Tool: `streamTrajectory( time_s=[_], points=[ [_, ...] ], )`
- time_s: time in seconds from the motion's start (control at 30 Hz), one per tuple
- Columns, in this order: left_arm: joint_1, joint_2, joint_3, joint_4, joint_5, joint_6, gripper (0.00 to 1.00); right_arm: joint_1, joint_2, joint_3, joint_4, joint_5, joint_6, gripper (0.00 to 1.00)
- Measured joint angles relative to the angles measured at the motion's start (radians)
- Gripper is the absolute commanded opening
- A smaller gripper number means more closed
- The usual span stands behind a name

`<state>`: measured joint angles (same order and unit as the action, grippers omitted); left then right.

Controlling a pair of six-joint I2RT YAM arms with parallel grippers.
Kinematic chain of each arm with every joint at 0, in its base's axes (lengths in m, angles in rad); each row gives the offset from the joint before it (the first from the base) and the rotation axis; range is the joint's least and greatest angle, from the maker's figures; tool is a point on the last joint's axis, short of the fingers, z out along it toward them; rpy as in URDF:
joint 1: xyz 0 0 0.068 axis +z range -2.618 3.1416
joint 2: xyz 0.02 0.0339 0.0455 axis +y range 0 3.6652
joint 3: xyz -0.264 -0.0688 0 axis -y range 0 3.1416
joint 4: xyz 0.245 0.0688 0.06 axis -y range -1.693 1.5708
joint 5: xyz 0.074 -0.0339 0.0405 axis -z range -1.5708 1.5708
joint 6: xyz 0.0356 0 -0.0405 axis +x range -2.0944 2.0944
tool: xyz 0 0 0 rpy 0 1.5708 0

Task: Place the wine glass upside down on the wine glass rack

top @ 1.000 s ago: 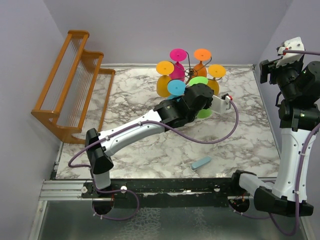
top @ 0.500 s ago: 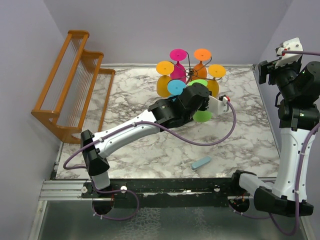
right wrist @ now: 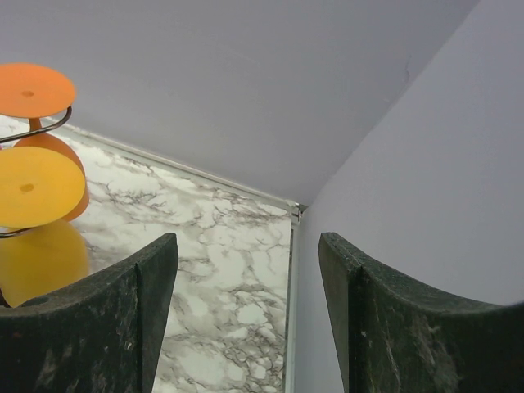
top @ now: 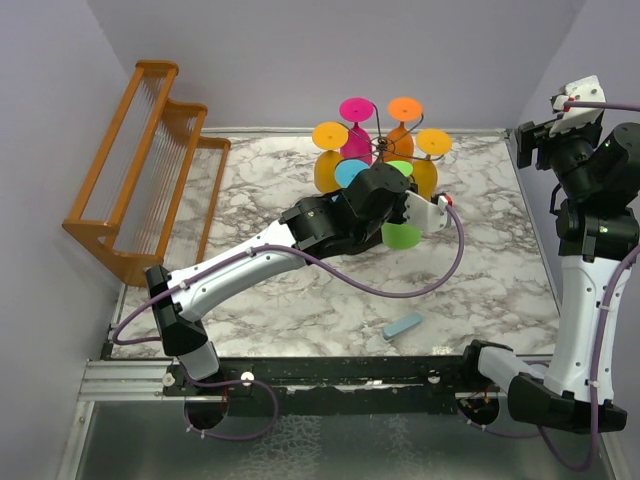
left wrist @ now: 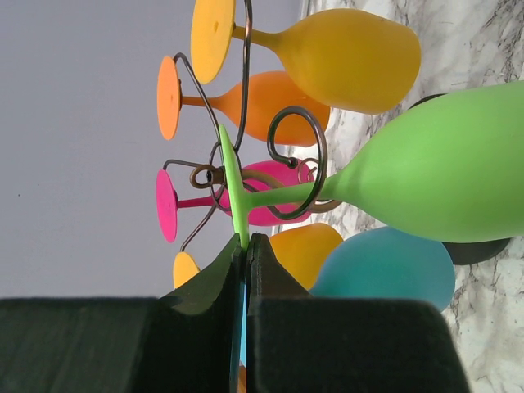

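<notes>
The wine glass rack [top: 380,148] is a thin dark wire tree at the back of the marble table; its curled arms [left wrist: 299,164] show in the left wrist view. My left gripper [left wrist: 245,241] is shut on the edge of the foot of a green wine glass [left wrist: 426,164]. The glass's stem lies inside a curled wire arm, bowl down; in the top view its bowl [top: 403,235] shows below my wrist. Pink [top: 356,108], orange [top: 403,108], blue [top: 349,172] and two yellow glasses [top: 433,141] hang on the rack. My right gripper [right wrist: 246,254] is open and empty, raised at the far right.
A large orange-brown wooden stepped rack [top: 140,170] stands along the left wall. A small light-blue flat piece [top: 403,325] lies near the table's front edge. The right arm [top: 590,200] stands upright by the right wall.
My left arm has moved only a little, carrying the green glass with it; its wrist now covers more of the blue glass. The right arm has not moved.
</notes>
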<state>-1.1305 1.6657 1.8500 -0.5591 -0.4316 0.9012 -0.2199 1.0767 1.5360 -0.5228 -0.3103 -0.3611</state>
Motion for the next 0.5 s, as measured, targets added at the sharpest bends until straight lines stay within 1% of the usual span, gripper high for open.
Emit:
streamTrajectory(
  time_s=[0.5],
  points=[
    [0.0, -0.002, -0.006, -0.054, 0.056, 0.01, 0.0, 0.0, 0.0, -0.01, 0.0, -0.027, 0.001, 0.7]
  ],
)
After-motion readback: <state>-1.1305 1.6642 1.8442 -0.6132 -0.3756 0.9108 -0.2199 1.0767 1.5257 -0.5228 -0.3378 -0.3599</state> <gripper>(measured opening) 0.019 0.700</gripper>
